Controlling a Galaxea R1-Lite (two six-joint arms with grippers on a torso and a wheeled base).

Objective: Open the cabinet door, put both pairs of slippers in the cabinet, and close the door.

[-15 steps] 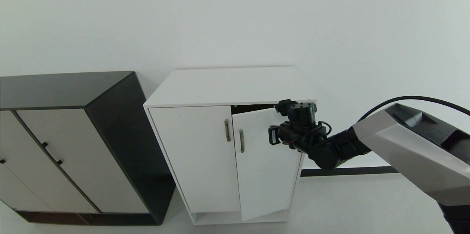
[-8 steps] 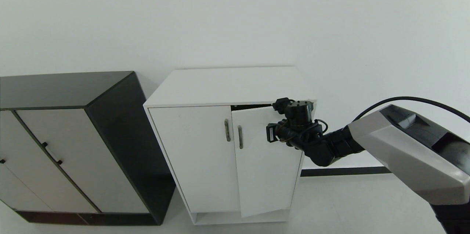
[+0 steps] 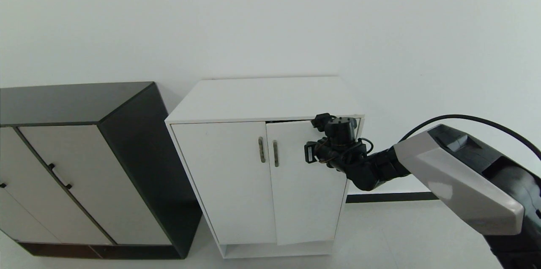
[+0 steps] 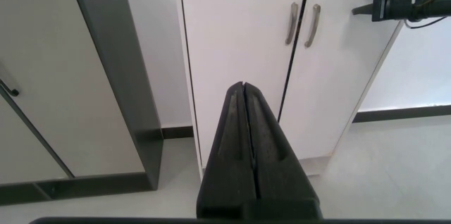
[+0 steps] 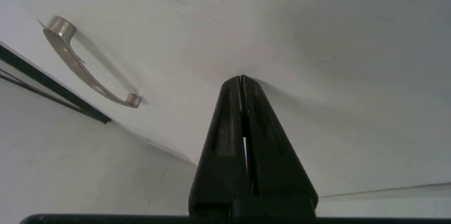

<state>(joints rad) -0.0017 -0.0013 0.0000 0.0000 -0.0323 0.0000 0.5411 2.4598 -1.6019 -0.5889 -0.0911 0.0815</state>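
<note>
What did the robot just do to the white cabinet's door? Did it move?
Yes. The right door swung in toward the white cabinet and is now almost shut, with just a thin gap at the top. The right gripper, fingers shut, moved forward with it, its tip against the door's front. Nothing was grabbed or let go. The left door and black cabinet stayed put.

My right gripper [image 3: 309, 153] shifts toward the centre of the head view and slightly upward, with its tips against the right door [image 3: 308, 201]. The door swings in from ajar to nearly flush. The dark gap [image 3: 289, 121] along its top edge narrows to a sliver. Its handle [image 3: 275, 153] slides left and now sits just beside the left door's handle [image 3: 261, 149].
</note>
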